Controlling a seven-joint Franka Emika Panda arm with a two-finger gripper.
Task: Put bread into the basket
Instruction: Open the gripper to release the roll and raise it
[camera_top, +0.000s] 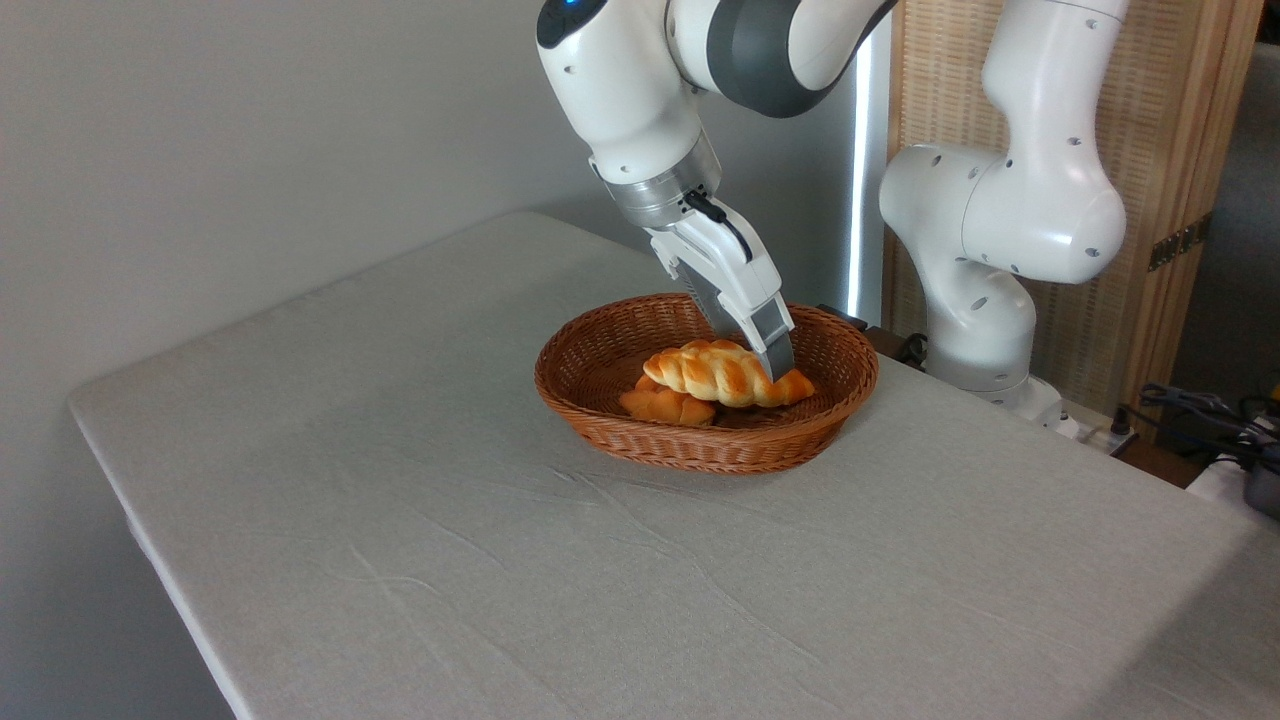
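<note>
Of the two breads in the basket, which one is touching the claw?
The long braided loaf, lying across the basket; the claw meets its right end. The small knotted bun lies lower left, against the loaf.

Illumination is even, soft daylight, moderately bright. A narrow vertical strip of overexposed white light (866, 180) stands behind the arm, beside the pale woven-reed wooden screen (935, 80). Broad highlights sit on the glossy white robot arm casing (1040, 215). Soft shadow lies inside the oval reddish-brown wicker basket (620, 440). The grey cloth-covered table (500, 560) darkens toward its lower right corner. Focus is acceptable throughout; fine detail is slightly soft. No edge distortion is evident.
</note>
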